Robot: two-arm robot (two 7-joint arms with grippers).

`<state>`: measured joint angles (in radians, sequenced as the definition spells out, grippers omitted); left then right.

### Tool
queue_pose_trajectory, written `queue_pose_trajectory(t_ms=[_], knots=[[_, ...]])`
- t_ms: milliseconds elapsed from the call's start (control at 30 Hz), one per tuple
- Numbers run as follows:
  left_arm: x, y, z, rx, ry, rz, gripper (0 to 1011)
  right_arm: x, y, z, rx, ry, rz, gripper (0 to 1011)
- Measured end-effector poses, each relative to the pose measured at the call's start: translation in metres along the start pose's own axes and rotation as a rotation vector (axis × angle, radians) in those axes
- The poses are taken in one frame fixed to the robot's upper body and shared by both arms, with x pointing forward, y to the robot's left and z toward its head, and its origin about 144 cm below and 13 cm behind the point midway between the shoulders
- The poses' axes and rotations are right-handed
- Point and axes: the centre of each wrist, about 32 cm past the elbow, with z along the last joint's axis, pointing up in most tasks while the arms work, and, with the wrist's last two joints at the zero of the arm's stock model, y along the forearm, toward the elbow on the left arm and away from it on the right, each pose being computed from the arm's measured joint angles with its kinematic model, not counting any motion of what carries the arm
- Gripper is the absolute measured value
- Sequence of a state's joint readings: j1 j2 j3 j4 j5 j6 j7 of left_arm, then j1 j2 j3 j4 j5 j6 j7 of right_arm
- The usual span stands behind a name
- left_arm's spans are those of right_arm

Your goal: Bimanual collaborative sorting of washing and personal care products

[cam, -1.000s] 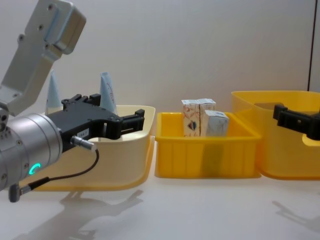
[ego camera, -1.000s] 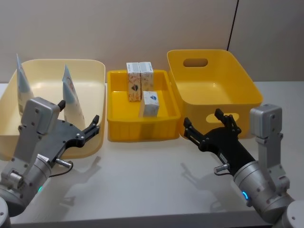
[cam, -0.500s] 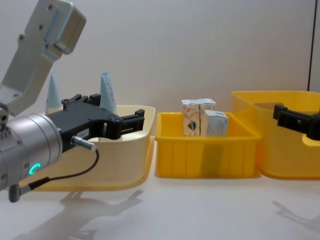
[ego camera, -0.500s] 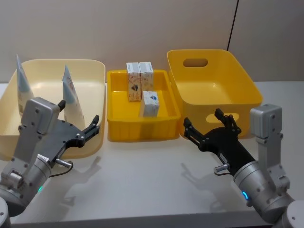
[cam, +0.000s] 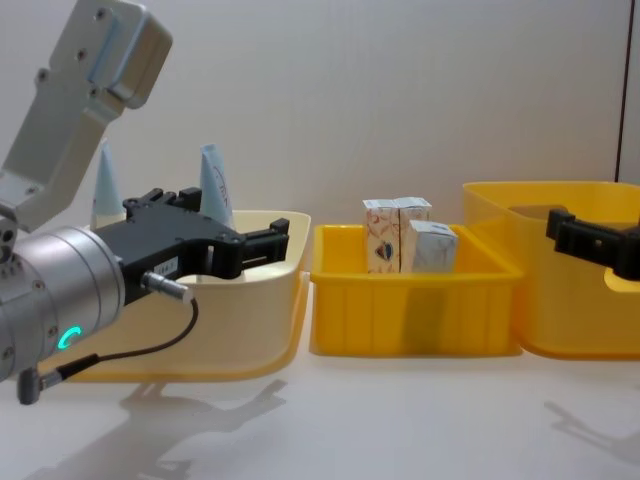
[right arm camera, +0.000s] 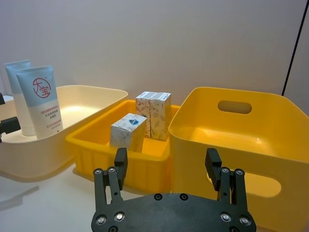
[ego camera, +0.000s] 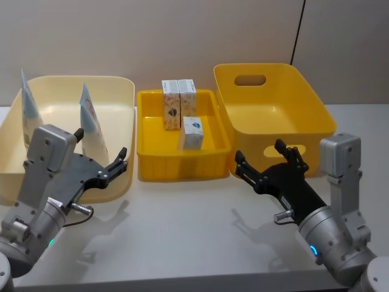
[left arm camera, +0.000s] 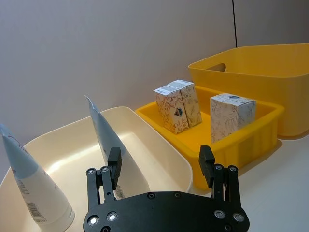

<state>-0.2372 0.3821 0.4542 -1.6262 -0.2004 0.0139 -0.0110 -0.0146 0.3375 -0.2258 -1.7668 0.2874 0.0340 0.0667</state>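
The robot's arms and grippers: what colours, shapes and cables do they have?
The left gripper and right gripper are matt black, each a flat screwed plate with two slim fingers. Behind each sits a silver cylindrical wrist with a cyan light and a pale grey boxy housing. A thin black cable loops under the left wrist.

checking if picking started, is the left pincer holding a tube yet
No, the left pincer is open and holds nothing, while both tubes stand in the cream tub.

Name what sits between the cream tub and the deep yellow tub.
A shallow yellow tray holding three small cartons fills that stretch, clearest in the head view.
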Motion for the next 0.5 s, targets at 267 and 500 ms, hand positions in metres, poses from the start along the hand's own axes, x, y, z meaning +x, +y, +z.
queue_pose_trajectory(t_ms=[267,500], knots=[[0.0000,0.0000,0.0000,0.000,0.000,0.000,1000,0.0000,0.0000,0.0000,0.000,0.000,0.000,1001],[0.0000,0.0000,0.0000,0.000,0.000,0.000,999,0.0000,0.0000,0.0000,0.000,0.000,0.000,1001]])
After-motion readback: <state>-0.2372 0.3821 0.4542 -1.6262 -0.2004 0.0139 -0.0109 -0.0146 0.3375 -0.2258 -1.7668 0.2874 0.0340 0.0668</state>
